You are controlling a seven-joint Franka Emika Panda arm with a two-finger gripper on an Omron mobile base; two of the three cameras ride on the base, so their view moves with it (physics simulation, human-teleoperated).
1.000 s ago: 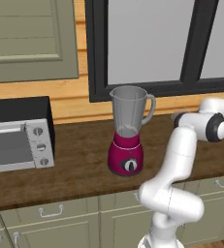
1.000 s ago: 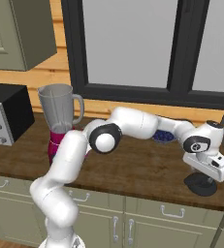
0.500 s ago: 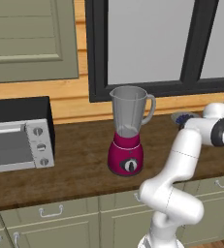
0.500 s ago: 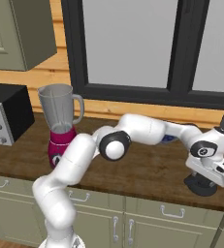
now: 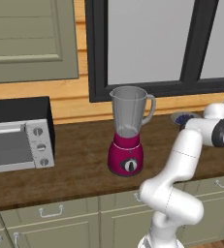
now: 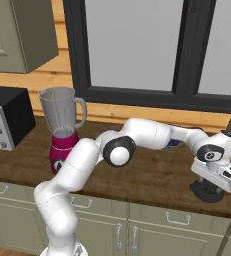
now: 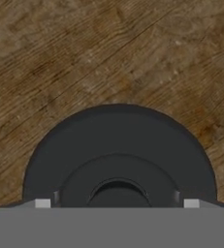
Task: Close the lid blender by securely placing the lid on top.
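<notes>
Even, bright rendered light, soft faint shadows, no glare; slightly coarse, blurry textures, hand view softest

Both base views are looking forward and down from behind the arm, sharing the blender [image 5: 127,133] [image 6: 63,127] on the countertop [image 5: 74,164] [image 6: 152,175]. The hand view is looking straight down, close above the lid [image 7: 118,155].
</notes>
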